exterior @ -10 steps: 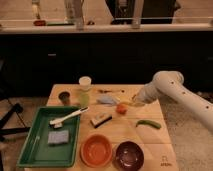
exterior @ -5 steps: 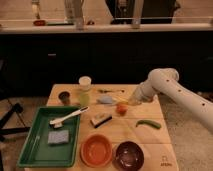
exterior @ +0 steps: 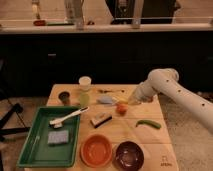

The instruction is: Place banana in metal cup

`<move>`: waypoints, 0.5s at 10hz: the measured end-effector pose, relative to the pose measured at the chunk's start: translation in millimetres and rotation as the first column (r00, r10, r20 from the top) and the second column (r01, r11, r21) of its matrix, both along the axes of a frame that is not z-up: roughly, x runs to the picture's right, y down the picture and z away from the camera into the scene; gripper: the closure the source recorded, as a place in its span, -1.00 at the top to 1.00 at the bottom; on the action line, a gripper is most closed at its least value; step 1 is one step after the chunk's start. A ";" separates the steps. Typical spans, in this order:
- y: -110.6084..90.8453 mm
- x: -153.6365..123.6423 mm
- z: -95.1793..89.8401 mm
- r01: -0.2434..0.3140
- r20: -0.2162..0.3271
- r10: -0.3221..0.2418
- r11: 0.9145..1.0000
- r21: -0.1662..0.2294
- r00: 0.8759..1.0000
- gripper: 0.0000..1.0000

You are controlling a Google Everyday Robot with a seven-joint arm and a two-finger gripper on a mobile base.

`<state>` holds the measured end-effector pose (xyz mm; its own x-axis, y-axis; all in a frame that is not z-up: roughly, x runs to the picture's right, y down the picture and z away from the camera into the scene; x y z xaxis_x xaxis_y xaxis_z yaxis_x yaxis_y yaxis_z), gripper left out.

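Step in hand, as judged: the carrying of the small pale-yellow curved toy banana (exterior: 111,91), which apparently hangs in the gripper above the light wooden table (exterior: 155,145); the two-finger gripper (exterior: 131,102) is closed, with the banana held, just beside the round orange fruit (exterior: 121,108); the next move calls for keeping the fingers closed on the banana while carrying it left to the short dark-grey metal cup (exterior: 64,96).

The gripper (exterior: 131,102), jaws closed, hangs just beside the orange fruit (exterior: 121,108) on the table (exterior: 125,132).
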<state>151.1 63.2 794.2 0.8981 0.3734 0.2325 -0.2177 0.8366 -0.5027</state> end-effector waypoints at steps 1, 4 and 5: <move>-13.1 -7.1 3.4 0.007 0.009 -0.008 1.000 0.023 1.000 -1.00; -50.0 -32.3 13.7 0.037 0.040 -0.040 0.996 0.080 0.998 -1.00; -56.5 -40.9 14.1 0.051 0.052 -0.056 0.994 0.096 0.997 -1.00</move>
